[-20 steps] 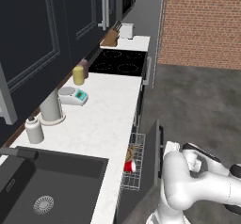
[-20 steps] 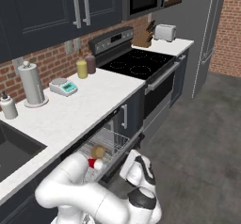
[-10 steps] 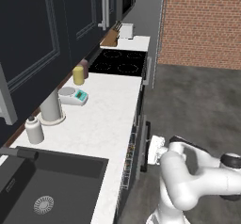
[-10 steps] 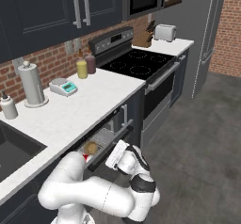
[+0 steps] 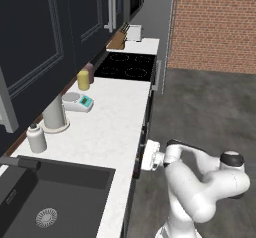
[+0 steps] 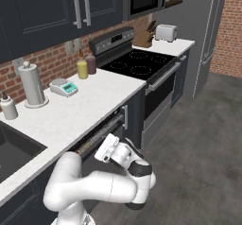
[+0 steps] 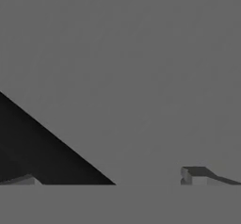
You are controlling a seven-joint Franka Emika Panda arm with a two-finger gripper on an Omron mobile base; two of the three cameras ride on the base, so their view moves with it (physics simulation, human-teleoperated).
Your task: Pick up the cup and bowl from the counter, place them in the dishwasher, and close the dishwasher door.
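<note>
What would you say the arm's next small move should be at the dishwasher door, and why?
Probably one more short push straight toward the cabinets. The open gripper is pressed flat against the dishwasher door, which stands nearly upright under the counter edge, yet a thin dark gap seems to remain along its top. The hand view shows a plain grey surface close up. I cannot tell whether it has latched.

White counter w/ black sink at near end, black cooktop far end. On it: white bottle, paper towel roll, scale, yellow jar, toaster.
</note>
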